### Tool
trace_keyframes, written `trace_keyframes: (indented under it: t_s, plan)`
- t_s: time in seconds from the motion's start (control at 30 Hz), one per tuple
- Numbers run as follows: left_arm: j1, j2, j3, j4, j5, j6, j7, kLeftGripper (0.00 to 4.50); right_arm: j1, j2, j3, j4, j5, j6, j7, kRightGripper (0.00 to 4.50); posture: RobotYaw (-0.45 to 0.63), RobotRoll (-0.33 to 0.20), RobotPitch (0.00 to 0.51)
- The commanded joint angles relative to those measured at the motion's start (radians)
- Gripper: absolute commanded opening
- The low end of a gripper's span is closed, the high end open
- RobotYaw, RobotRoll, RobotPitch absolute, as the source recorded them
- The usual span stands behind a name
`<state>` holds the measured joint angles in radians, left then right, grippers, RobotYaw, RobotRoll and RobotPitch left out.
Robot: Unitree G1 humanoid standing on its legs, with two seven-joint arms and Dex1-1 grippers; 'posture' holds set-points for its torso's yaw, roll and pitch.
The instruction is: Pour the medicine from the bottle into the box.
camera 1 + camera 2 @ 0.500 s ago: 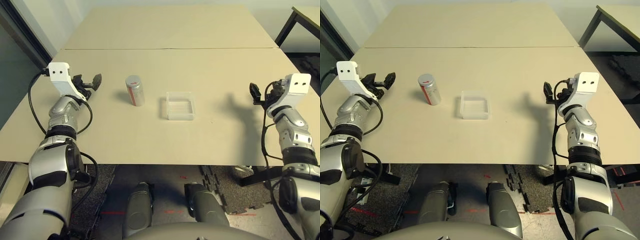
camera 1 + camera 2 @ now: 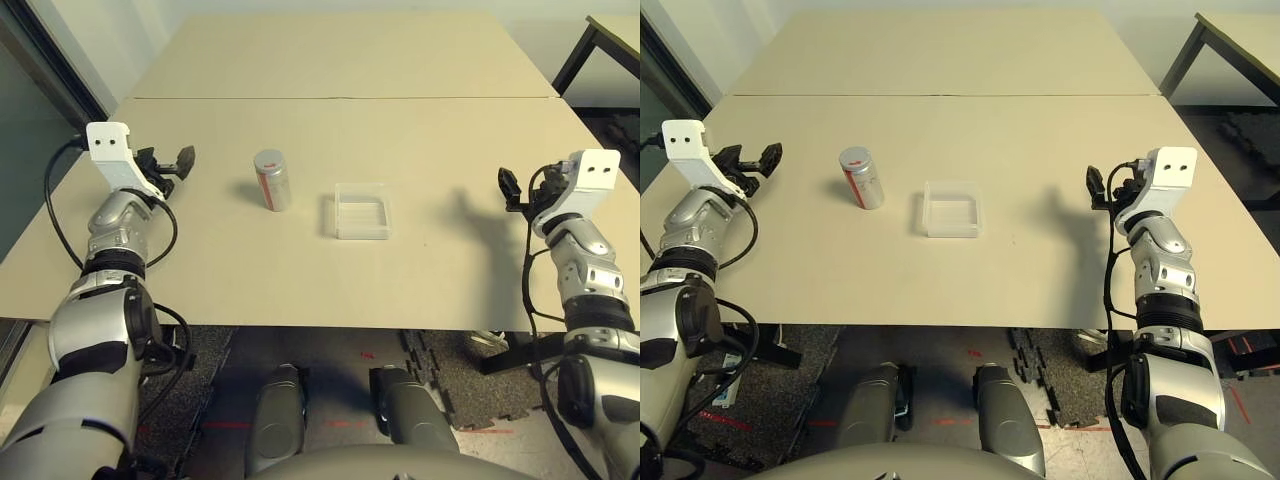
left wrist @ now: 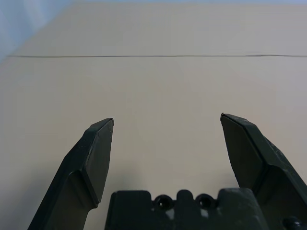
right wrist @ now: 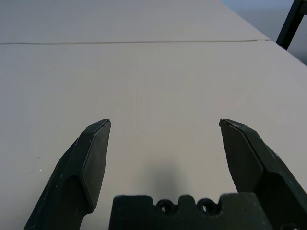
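While capped, bottle (image 2: 272, 180) beside left tool (image 2: 172, 162)

The table (image 2: 420, 270) looked matt, smooth and beige, perhaps laminate. The bottle (image 2: 272, 181) had a dull silvery metallic sheen with a red-and-white label. The box (image 2: 360, 211) was clear, faintly glossy plastic. Gripper fingers (image 3: 91, 163) were matt black.
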<state>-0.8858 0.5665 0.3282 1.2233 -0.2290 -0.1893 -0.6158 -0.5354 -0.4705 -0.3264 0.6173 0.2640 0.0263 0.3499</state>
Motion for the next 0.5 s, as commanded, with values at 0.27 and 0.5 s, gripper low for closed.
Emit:
trace_keyframes:
  t_s: [0.27,0.5]
  plan:
    - [0.192,0.053,-0.104,-0.445,-0.030,0.258,-0.340,4.47,0.045,-0.061,0.122,-0.327,0.075,0.361,0.230,4.50,-0.11,0.000,0.106]
    - [0.349,0.104,-0.139,-0.710,-0.066,0.423,-0.426,4.47,0.072,-0.092,0.219,-0.553,0.117,0.581,0.320,4.50,-0.10,0.000,0.101]
